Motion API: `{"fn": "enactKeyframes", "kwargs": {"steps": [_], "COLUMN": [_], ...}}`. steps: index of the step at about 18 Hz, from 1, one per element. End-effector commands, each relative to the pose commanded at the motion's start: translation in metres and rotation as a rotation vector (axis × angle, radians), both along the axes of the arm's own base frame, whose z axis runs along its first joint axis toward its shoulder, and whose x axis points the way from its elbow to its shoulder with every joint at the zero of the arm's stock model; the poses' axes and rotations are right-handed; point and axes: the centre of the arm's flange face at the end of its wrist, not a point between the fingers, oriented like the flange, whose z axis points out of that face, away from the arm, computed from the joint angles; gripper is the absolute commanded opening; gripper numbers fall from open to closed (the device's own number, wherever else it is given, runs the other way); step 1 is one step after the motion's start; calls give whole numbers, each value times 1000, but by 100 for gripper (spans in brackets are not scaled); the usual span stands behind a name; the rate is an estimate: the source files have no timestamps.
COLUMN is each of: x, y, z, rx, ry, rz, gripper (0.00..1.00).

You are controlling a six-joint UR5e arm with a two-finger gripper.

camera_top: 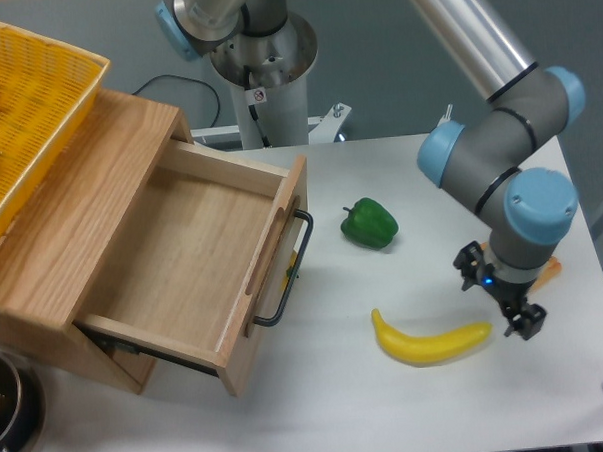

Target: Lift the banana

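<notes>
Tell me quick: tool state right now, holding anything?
Tool: empty, beside the right tip of the banana; open.

Drawer: I am seeing a light wooden box [76, 211] sitting on the white table [409, 401], its open drawer [188, 256] pulled out toward the right, a black wire handle [288, 272] on its front.
Basket: a yellow woven plastic basket [35, 92] is resting on the box top at far left.
Pepper: a small green toy bell pepper [370, 224] is lying just right of the drawer front.
Orange piece: a small flat orange piece [550, 270] is showing near the right table edge, partly hidden.
Bowl: a dark metal bowl [7, 404] is peeking in at the lower left corner.
</notes>
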Motion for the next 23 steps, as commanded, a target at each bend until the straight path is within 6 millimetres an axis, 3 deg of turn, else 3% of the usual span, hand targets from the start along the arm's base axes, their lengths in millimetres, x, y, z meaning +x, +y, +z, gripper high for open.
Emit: {"fn": "enactKeyframes", "kwargs": {"steps": [5, 12, 23], "x": [5, 15, 17], "y": [10, 29, 34], "z": [-19, -25, -38], "rx": [-7, -5, -5], "ry": [-24, -22, -10], "rz": [-11, -18, -37], "gripper": [100, 100, 88]}}
